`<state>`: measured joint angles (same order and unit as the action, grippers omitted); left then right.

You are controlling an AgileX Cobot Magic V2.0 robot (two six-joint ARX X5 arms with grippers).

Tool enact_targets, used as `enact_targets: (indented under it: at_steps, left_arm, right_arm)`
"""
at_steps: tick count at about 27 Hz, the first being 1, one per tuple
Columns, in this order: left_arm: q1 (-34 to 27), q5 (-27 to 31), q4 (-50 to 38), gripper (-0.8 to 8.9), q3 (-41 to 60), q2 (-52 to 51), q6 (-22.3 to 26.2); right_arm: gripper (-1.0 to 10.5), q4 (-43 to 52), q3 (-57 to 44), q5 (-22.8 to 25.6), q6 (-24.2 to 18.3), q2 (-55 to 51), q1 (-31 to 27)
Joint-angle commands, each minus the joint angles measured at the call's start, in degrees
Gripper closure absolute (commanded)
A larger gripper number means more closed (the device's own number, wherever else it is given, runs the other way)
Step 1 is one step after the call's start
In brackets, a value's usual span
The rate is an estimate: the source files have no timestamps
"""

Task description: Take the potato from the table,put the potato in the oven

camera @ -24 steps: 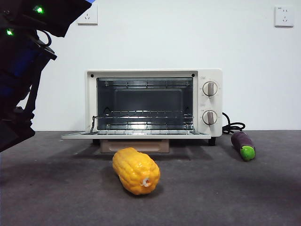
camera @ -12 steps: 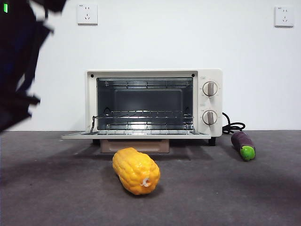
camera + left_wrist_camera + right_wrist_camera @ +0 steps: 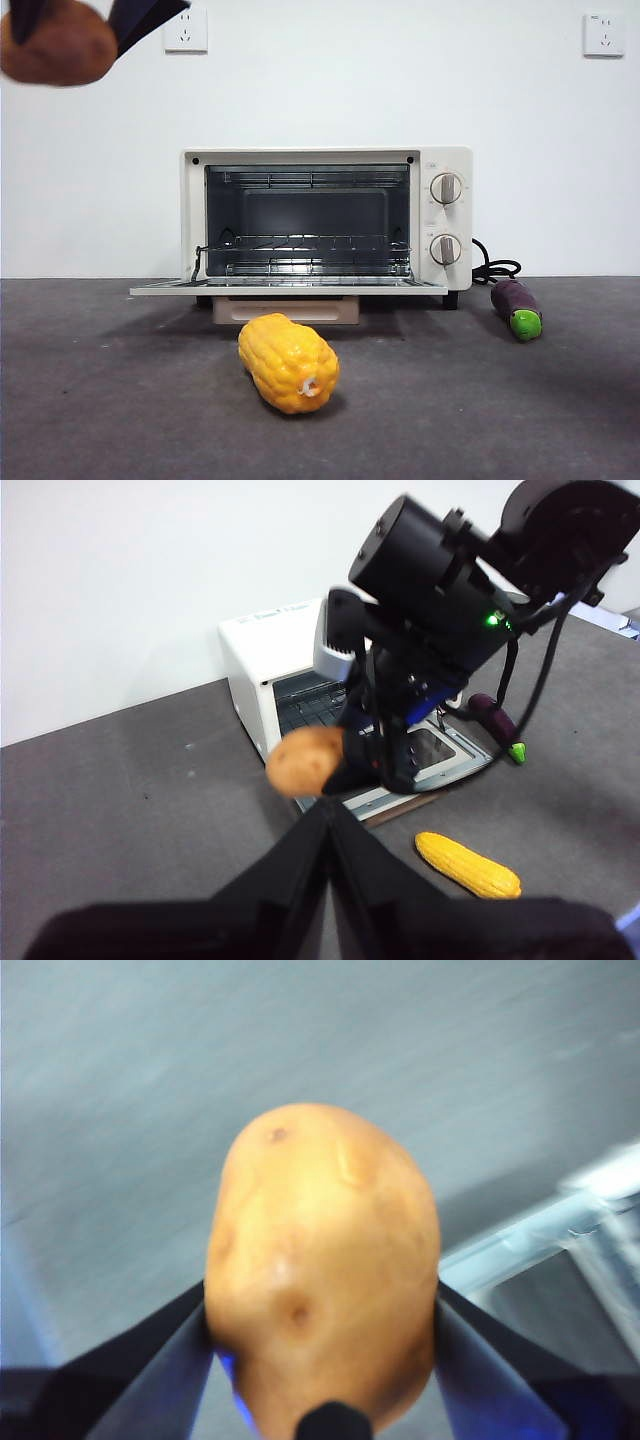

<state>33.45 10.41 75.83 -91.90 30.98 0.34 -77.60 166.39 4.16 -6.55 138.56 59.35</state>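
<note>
Jaws of the right gripper clamp the potato at the front view's upper left, high enough, I judge, to clear the oven door; left gripper jaws closed, empty.

- Cream-white boxy toaster oven with open glass door: small markings sit above each of the two round knobs on the control panel; too small to read in the front view.
- No brand name can be made out on the oven in any view.
- White wall sockets: a faint mark shows at the upper edge; not legible.
- No other text, numbers or signs can be read.
</note>
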Motion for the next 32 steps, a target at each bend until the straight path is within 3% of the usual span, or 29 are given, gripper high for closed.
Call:
enact_targets:
  at_steps: [1,10,13,19,32]
  left_arm:
    - [0.13,0.00,-0.35,8.19,0.22,-0.33,-1.40]
    - [0.13,-0.33,-0.35,8.19,0.22,-0.33,-6.34]
    - [0.13,-0.33,-0.35,8.19,0.22,-0.28,-7.21]
    - [0.13,-0.31,-0.37,8.19,0.33,-0.22,-8.13]
    - [0.13,0.15,-0.37,8.19,0.33,-0.17,-8.09]
  right_arm:
    - [8.8,-1.27,-0.13,0.72,1.86,-0.61,0.44]
    - [8.8,-1.55,-2.60,1.29,5.97,-13.18,1.09]
    - [8.8,-1.55,-11.74,4.09,7.82,-20.94,1.49]
    - [8.8,-1.51,-38.80,4.11,11.39,-38.75,1.46]
    - [8.8,-1.49,-57.53,4.79,16.57,-57.96,1.42]
